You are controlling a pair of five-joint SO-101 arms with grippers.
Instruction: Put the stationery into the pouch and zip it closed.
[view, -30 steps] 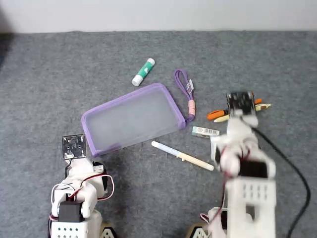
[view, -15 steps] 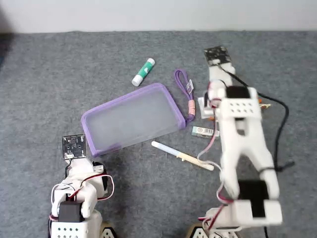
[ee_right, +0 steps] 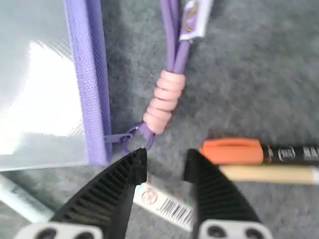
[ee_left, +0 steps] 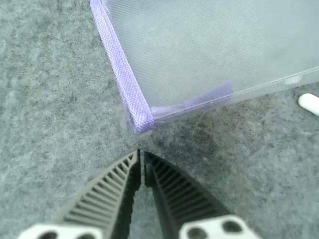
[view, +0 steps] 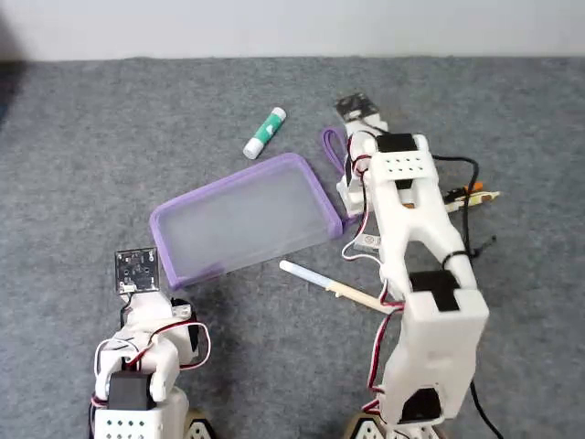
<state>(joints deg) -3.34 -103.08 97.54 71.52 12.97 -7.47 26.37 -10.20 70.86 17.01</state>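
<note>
**Right arm poised over the zip pull, stationery all outside the pouch**

The grey bench (view: 82, 128) carries everything. The purple-edged pouch (view: 242, 219) lies flat and slanted at its middle. None of the stationery is inside it, so the task looks barely begun.

The right arm (view: 411, 210) stretches out past the pouch's far corner, where the zip ends. This suggests it is there for the zip rather than for any pen. The left arm (view: 146, 347) sits folded back at the pouch's near corner. From that spot it could pin the fabric while the other arm pulls.

Around the pouch lie a glue stick (view: 264, 133) beyond its far edge and a pale pen (view: 320, 282) just in front of it.

The high view gives this layout, but the right arm covers the zip end there. The right wrist view supplies what is hidden:

- The right fingers (ee_right: 124, 184) are parted with nothing between them.
- One fingertip is just beside the zip pull (ee_right: 132, 139), which joins a pink coil (ee_right: 164, 99) on the strap (ee_right: 172, 30).
- An orange marker (ee_right: 232, 151) lies close by, beside a cream pen (ee_right: 269, 174).
- A barcoded item (ee_right: 162, 204) lies under the fingers.

The left wrist view shows the left fingers (ee_left: 114, 189) closed together, empty, and just short of the pouch's corner. I cannot tell from any view whether the zip is open.
</note>
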